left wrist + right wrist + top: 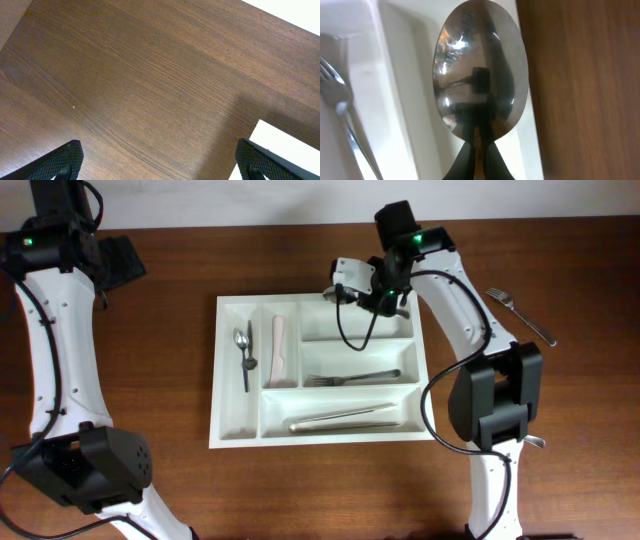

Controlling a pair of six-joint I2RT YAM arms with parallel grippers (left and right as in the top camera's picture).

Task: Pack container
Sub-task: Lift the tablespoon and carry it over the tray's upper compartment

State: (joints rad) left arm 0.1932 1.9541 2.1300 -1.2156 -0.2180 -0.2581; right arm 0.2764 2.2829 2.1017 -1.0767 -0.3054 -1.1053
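Spoon (pixel 480 70) clamped in the right gripper (pixel 476 162) hovers at the seemingly bare 1 o'clock compartment (pixel 395 330) of the cutlery tray (pixel 225 380); others filled; fork (pixel 520 315) at 2 o'clock unpacked; left gripper (pixel 160 165) gapes, empty.

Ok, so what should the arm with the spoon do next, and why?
Probably lower the spoon a little into the container, into its top short compartment. The right gripper is shut on the spoon just above that corner, and that compartment looks empty.

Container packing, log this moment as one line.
right gripper: shut on spoon, over container top-right compartment | left gripper: open, over table | loose fork: on table, unpacked
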